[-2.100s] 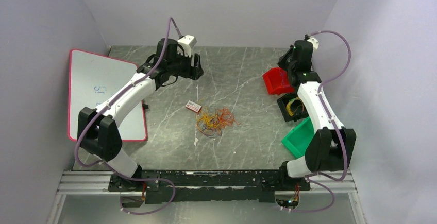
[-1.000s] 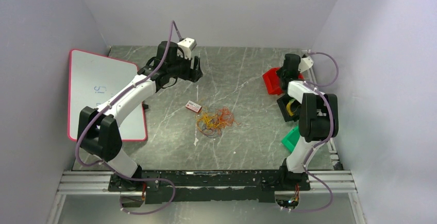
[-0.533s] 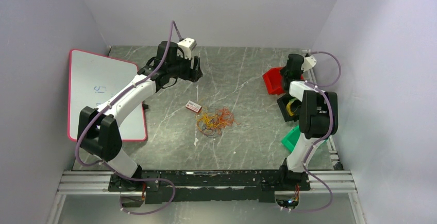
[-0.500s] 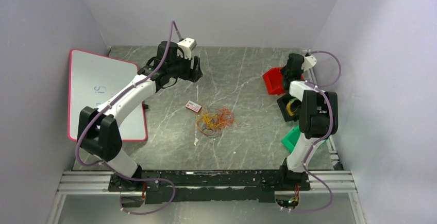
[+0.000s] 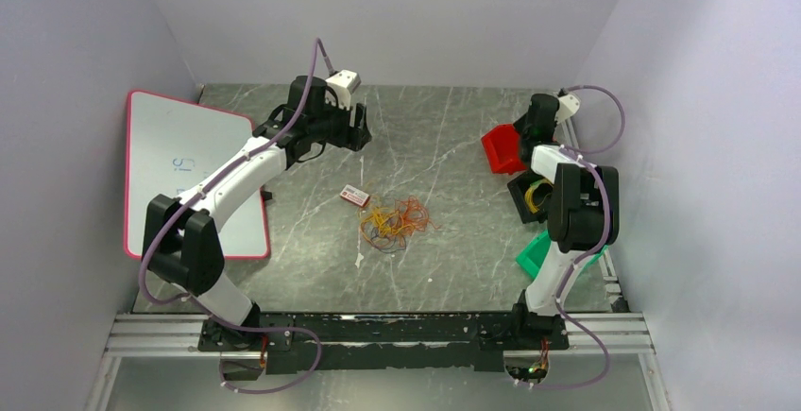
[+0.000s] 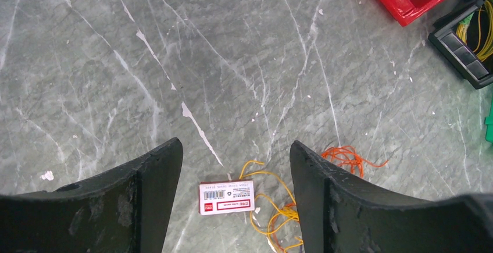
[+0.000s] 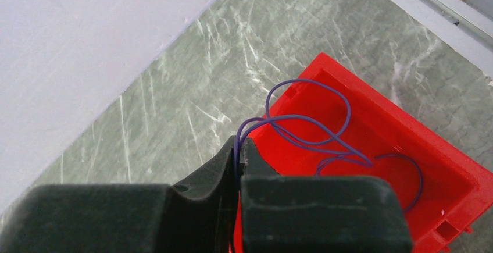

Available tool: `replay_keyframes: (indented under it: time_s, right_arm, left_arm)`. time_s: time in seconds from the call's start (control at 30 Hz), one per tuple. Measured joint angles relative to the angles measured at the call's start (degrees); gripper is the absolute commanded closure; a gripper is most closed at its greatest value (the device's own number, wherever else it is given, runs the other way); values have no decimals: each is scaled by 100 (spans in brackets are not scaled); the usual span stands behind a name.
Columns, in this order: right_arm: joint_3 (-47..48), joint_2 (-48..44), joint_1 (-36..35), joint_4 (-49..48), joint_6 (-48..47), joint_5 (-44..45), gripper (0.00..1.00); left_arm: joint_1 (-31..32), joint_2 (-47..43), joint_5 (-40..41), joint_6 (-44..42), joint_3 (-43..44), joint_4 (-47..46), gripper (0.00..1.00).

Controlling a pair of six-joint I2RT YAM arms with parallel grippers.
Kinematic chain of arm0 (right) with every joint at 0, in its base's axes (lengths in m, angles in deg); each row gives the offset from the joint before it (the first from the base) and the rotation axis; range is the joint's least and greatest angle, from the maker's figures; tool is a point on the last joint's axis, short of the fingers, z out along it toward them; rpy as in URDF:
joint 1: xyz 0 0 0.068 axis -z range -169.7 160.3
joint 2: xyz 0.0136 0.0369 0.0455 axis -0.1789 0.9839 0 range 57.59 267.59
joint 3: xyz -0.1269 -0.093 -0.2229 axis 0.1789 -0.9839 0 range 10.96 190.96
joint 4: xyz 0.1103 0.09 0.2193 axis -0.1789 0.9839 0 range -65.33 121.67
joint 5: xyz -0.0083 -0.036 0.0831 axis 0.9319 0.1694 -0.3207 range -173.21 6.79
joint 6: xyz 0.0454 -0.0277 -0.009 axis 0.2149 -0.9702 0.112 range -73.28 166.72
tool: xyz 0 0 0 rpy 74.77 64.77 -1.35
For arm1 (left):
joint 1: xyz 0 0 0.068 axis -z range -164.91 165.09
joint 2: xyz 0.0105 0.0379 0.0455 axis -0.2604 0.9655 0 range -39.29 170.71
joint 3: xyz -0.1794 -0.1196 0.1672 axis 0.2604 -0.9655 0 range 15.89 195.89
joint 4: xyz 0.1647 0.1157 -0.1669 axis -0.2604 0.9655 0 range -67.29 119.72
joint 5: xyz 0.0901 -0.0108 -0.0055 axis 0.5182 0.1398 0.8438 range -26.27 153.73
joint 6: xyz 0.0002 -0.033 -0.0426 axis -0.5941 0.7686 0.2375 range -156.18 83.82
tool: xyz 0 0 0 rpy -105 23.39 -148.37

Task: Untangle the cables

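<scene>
A loose tangle of thin orange and yellow cables (image 5: 395, 222) lies at the middle of the grey marbled table (image 5: 444, 146), untouched by either arm. The clump has no single heading. Its long axis runs roughly 9 to 3 o'clock, with one orange end straying toward 3.

A small labelled box (image 5: 355, 196) sits just beside it at 10 o'clock, and a yellow strand reaches its edge in the left wrist view. The left gripper (image 6: 234, 145) hovers at 11 o'clock, claw wide open and empty.

At 2 o'clock is a red bin (image 5: 503, 149). The right gripper (image 7: 239, 142) is over its rim, claw closed on a purple wire (image 7: 308, 122). The wire's loops run from the fingers toward 4 o'clock down into the bin.

A black bin (image 5: 531, 196) holding yellow wire is at 3 o'clock, a green bin (image 5: 546, 252) at 4, and a whiteboard (image 5: 189, 170) at 9.

Likely risks:
- If the right arm pulls away without letting go, it would drag the purple wire back out.
- A wire this thin may cling to the fingers even once they open.
- The open left claw, closing on the whole clump, could catch several strands, tighten the knots and drag the box along.
</scene>
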Motion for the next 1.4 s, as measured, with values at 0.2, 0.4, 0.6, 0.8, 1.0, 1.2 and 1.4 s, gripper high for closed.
replay_keyframes:
  time_s: [0.2,0.4,0.6,0.8,1.0,1.2,1.4]
  right_arm:
    - [0,50,33,258,55,-175,88]
    - [-2,46,37,505,146,-192,78]
    - [-24,-59,42,772,195,-181,72]
    - [-22,-295,46,1075,205,-155,61]
    - [-2,-332,96,1438,197,-146,59]
    - [72,-332,168,1679,160,-125,55]
    - [413,-334,254,1926,-50,-361,48]
  left_arm:
    - [0,15,0,-2,0,0,28]
    - [0,15,-2,-4,0,2,28]
    - [0,20,-2,-15,0,2,28]
    - [0,61,-2,-17,0,4,29]
    - [0,74,-4,-17,0,7,29]
    - [0,74,-7,-15,0,7,29]
    - [0,74,-9,-15,0,7,29]
